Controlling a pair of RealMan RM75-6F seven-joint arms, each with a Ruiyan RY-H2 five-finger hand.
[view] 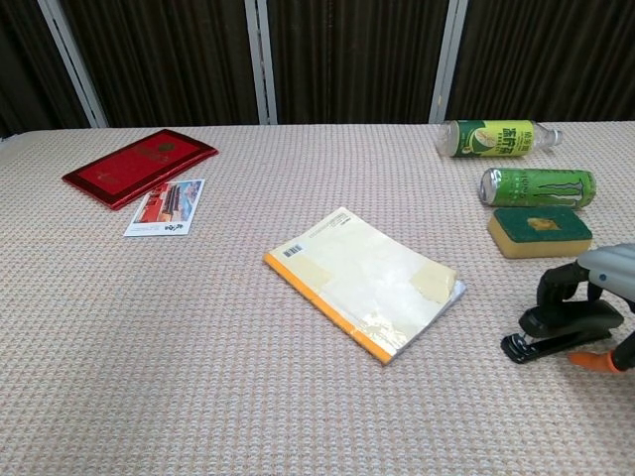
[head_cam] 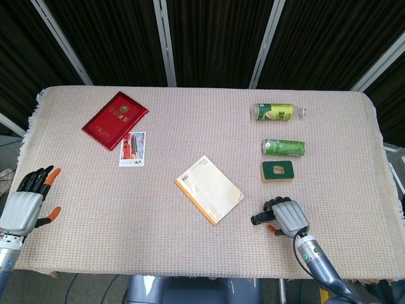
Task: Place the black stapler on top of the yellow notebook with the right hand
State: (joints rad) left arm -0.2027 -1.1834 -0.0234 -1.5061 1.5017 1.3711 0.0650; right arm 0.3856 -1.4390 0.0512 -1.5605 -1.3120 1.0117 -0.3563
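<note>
The black stapler lies flat on the cloth at the right front; in the head view only its tip shows from under the hand. My right hand sits over it, fingers curled down on its far side and top, the orange thumb tip against its near side. The yellow notebook lies slanted in the middle of the table, a short gap to the left of the stapler. My left hand rests at the table's left front edge with fingers apart, holding nothing.
Behind the right hand lie a green sponge, a green can on its side and a yellow-green bottle. A red booklet and a picture card lie at the far left.
</note>
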